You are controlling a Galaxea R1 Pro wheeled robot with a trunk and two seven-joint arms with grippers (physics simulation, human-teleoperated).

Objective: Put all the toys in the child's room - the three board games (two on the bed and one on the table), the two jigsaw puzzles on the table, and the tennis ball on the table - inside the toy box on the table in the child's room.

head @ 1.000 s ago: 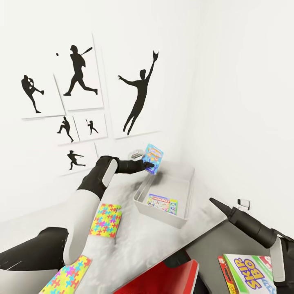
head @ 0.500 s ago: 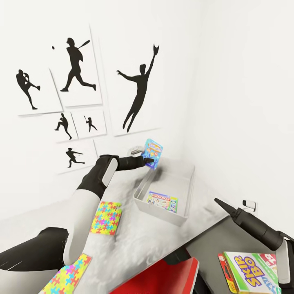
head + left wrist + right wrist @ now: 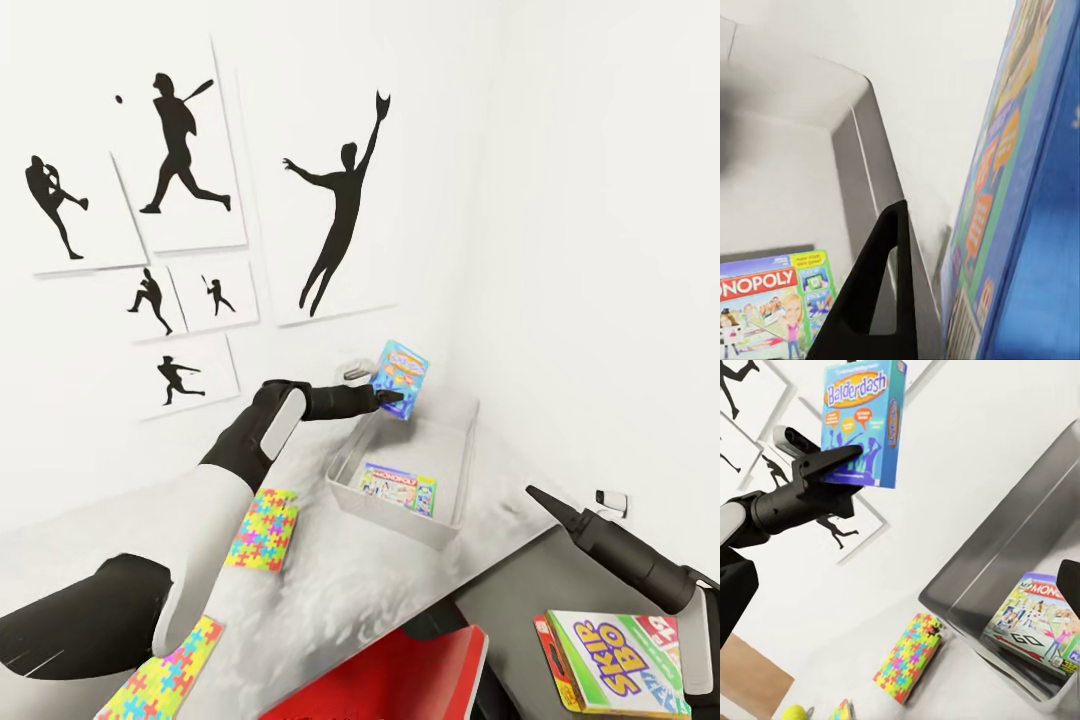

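Holding the blue board game (image 3: pixel 400 371) over the far end of the toy box (image 3: pixel 352 490), ready for the drop.

The left gripper (image 3: pixel 393 402) is closed on the lower edge of the blue box, which stands almost upright above the bin; a white-green board game (image 3: pixel 398 490) already lies flat inside. The next move probably calls for lowering and tilting the box flat beside it, then releasing. The right gripper (image 3: pixel 534 493) hangs apart over the dark wing; its jaws cannot be judged. The SKIP-BO game (image 3: pixel 615 662) and two jigsaw puzzles (image 3: pixel 260 530) wait on the table (image 3: pixel 330 590).
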